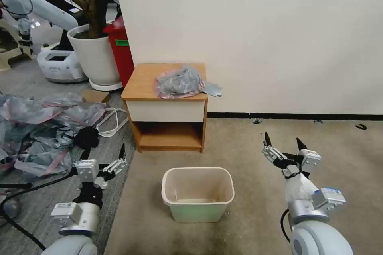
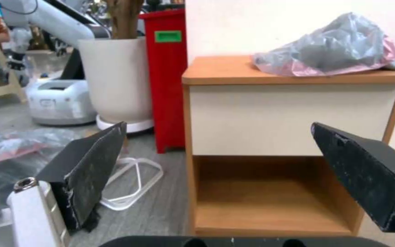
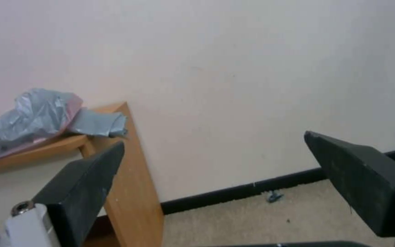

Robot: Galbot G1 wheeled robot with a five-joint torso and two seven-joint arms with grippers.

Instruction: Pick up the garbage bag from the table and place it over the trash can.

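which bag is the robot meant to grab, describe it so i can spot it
Find the small wooden side table against the white wall, behind the beige trash can. The garbage bag lies crumpled on its top, one corner hanging off the edge. It is a single grey bag with pink edging, unlike the heap of bags on the floor.

Silver-white jointed arms, black pointed fingers on the left claw (image 1: 104,154) and right claw (image 1: 284,142), seemingly scuffed pads.

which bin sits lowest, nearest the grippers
The beige trash can on the carpet, between both open grippers; the red bin stands taller, behind the table.
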